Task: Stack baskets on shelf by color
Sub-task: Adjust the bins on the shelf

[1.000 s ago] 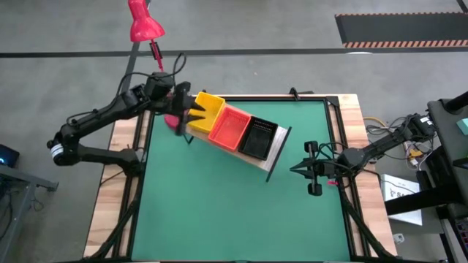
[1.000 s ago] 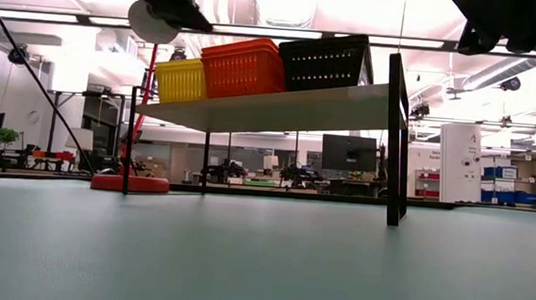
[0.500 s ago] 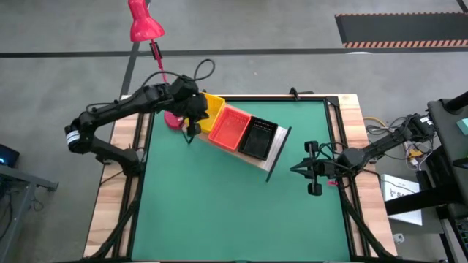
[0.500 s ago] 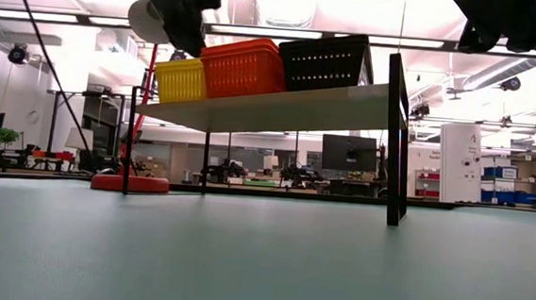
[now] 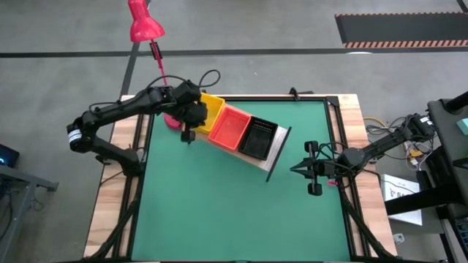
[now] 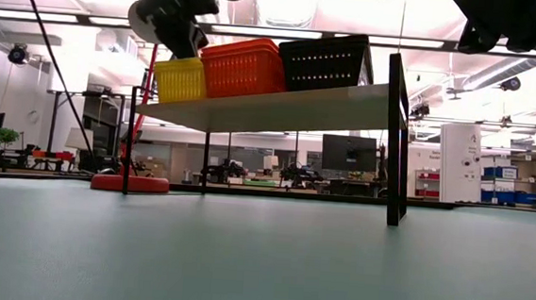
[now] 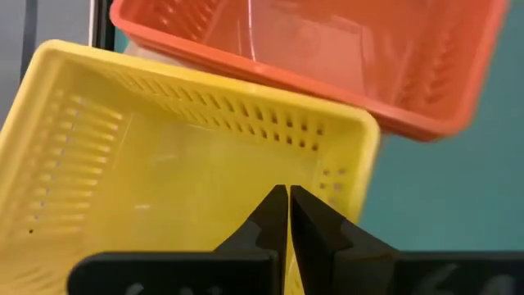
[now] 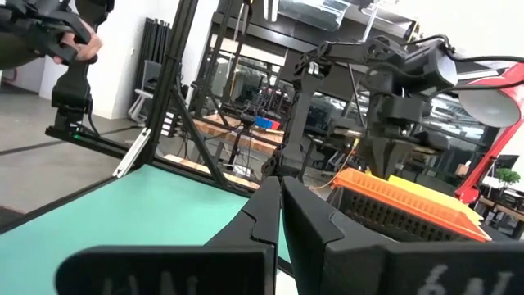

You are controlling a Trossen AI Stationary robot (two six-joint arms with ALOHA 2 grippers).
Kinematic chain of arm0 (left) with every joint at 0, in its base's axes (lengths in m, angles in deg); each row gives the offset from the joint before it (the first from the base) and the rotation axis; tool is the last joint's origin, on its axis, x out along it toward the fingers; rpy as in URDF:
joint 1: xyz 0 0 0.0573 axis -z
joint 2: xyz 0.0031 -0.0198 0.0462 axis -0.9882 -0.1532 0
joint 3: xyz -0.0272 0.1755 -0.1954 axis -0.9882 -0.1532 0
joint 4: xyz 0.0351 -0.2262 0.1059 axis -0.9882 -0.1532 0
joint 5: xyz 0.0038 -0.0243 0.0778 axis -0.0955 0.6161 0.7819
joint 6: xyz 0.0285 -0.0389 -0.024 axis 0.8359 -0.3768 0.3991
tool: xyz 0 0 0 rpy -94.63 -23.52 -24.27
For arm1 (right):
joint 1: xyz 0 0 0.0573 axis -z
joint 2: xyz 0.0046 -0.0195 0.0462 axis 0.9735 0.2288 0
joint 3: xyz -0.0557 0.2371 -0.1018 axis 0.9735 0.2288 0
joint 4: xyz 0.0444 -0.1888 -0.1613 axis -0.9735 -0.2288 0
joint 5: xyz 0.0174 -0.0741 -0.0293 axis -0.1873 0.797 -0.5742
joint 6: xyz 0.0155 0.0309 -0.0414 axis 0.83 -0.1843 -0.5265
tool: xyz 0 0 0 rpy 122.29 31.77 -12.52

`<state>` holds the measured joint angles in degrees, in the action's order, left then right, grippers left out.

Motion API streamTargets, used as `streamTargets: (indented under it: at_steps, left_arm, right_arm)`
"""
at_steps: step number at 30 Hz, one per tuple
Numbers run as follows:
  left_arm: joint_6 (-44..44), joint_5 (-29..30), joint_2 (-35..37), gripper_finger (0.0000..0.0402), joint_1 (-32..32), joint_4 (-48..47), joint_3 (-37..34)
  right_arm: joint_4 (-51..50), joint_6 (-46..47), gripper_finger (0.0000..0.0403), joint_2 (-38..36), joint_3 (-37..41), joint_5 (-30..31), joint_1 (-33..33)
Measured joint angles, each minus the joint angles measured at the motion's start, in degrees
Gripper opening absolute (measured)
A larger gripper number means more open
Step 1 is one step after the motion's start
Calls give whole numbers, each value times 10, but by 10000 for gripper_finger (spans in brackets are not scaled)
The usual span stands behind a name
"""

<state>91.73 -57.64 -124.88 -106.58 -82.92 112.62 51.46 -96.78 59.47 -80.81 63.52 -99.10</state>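
Observation:
Three baskets stand side by side on the shelf at the table's far left: yellow, red-orange and black. In the low view they sit in a row on the raised plank. My left gripper is shut and hovers just over the yellow basket, its fingertips a little above the rim; I see no touch. My right gripper waits shut above the mat, right of the shelf.
A red desk lamp stands on the table's far left corner, its base behind the shelf leg. The shelf's black frame post stands on the green mat. A person's hand shows beyond the table.
My left gripper has shut its fingers, which stood spread over the yellow basket a second ago. It has come lower over that basket. The baskets and my right arm have kept still.

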Motion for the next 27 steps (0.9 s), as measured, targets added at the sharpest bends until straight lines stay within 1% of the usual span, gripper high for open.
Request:
streamTargets:
  at_steps: [5,9,16,25,27]
  left_arm:
    - [35,0,14,1,5,-16,0]
    - [38,0,21,1,5,-18,-2]
    - [67,0,34,1,8,-52,2]
    - [62,6,60,1,13,-5,2]
    - [43,5,64,1,22,18,2]
  right_arm:
    - [0,4,9,0,0,0,0]
    - [0,4,9,0,0,0,0]
    - [0,4,9,0,0,0,0]
    - [0,4,9,0,0,0,0]
    - [0,4,9,0,0,0,0]
